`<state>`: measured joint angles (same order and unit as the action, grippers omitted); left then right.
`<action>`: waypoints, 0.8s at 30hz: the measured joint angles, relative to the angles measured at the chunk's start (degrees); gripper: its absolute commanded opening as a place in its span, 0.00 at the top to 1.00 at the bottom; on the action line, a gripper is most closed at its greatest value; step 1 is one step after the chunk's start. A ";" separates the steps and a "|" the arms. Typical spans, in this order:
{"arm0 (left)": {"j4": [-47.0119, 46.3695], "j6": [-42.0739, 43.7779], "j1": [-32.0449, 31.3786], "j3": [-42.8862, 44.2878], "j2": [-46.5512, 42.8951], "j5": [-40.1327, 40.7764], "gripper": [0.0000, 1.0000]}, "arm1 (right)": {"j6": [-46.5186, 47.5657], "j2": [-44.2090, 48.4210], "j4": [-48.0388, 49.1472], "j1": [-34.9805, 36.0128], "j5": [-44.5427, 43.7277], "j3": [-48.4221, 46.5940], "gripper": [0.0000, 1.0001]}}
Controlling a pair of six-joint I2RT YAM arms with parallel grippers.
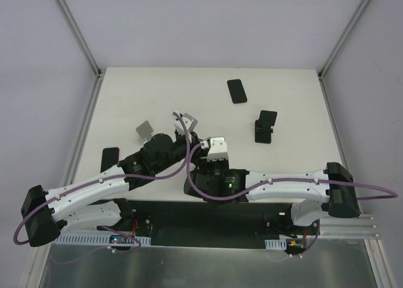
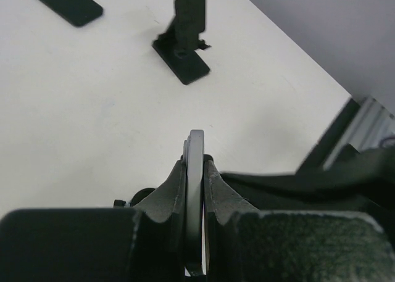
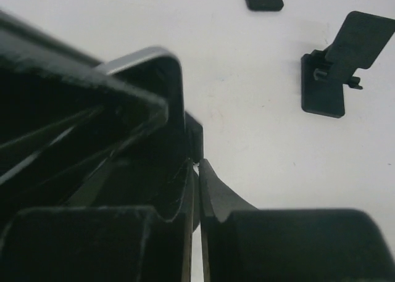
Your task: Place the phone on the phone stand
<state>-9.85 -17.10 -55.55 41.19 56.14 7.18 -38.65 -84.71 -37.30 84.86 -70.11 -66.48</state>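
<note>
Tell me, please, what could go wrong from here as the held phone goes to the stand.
The left gripper pinches the phone between narrow fingertips, so it may pivot or slip when tilted. The phone stand looks light on its small foot; a hard touch could push or tip it. The right gripper sits close beside the left, so the two might collide.

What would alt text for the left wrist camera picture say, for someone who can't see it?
The left gripper clamps a thin grey-edged phone, seen edge-on and upright. Beyond it on the white table stands the small black phone stand, empty, and a second flat black phone lies at the upper left.
</note>
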 measured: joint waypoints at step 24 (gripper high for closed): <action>-15.87 8.26 1.29 -11.32 -3.85 -19.69 1.00 | 38.18 37.94 21.51 -16.39 49.07 24.94 0.23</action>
<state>-25.71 -8.84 -54.26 29.87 52.29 -12.51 -0.47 -46.76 -15.79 68.47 -21.04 -41.54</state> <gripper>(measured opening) 0.066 0.762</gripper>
